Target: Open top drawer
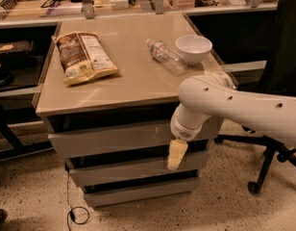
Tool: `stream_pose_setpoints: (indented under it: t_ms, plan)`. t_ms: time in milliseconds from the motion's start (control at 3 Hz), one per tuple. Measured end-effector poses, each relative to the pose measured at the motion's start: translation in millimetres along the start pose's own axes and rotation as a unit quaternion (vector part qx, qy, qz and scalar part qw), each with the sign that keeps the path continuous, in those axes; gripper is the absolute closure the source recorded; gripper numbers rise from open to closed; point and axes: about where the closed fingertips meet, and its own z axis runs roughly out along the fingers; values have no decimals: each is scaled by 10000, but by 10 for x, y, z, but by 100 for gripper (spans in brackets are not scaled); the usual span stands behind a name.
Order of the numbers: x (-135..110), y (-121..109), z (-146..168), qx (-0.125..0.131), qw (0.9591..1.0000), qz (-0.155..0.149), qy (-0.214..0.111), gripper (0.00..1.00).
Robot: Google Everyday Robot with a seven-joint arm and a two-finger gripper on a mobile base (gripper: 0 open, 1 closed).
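Wide grey handleless top drawer (109, 139) right under the tabletop (138, 83), gripper (177, 154) hanging at its lower edge, can't tell if clenched.

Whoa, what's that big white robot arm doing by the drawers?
The robot's white arm reaches down in front of the cabinet, its pincer hanging by the right end of the top drawer, which it wants to open. The drawer does not look pulled out yet. On top lie a snack bag, a water bottle and a white bowl.

Hand (177, 155) low beneath bent arm (234, 106)
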Motion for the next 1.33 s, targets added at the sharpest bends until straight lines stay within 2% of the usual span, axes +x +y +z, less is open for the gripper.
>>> stream_pose_setpoints:
  t_ms: [333,667,1000,1333]
  plan:
    - [49,113,80,-175,9998,-31,82,0]
    - [94,198,35,-278,9995,-28,111,0]
    - [198,389,-74,-429,9990,2,128,0]
    - [366,767,-260,-680,9975,136,93,0]
